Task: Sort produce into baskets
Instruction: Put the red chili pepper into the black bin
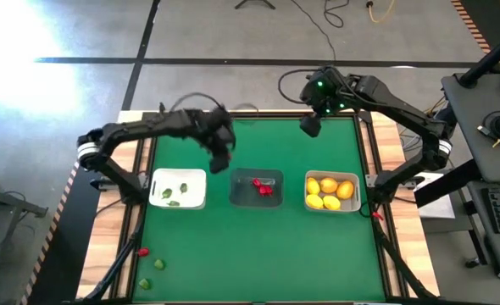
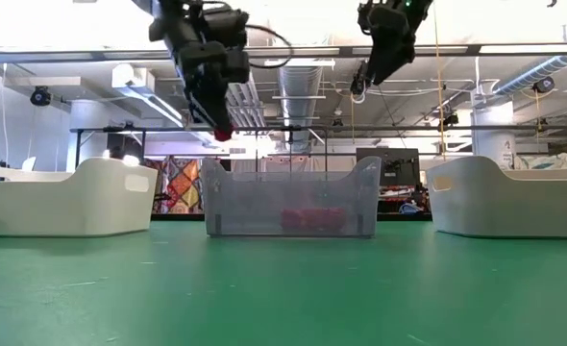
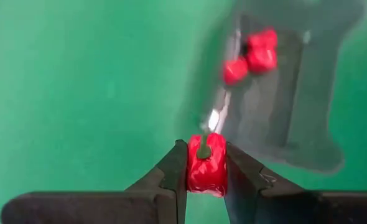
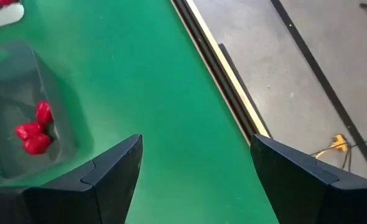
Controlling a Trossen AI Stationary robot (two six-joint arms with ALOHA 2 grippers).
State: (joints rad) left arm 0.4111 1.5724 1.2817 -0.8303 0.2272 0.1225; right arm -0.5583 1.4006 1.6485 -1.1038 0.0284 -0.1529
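Observation:
My left gripper is high above the table, just left of the dark transparent grey basket, and is shut on a red pepper-like piece with a green stem. That basket holds red pieces. The white basket holds green bits. The pale grey-white basket holds yellow and orange lemon-like fruits. My right gripper is open and empty, raised over the far part of the table. My left gripper pinches the red piece's two sides between its two fingers, from above, pointing down. The piece is lifted clear of the table, its green stem at the end away from the gripper.
A red bit and two green bits lie on the green mat at the table's near left. The green mat is otherwise bare near the front edge. Cables lie on the floor beyond the table.

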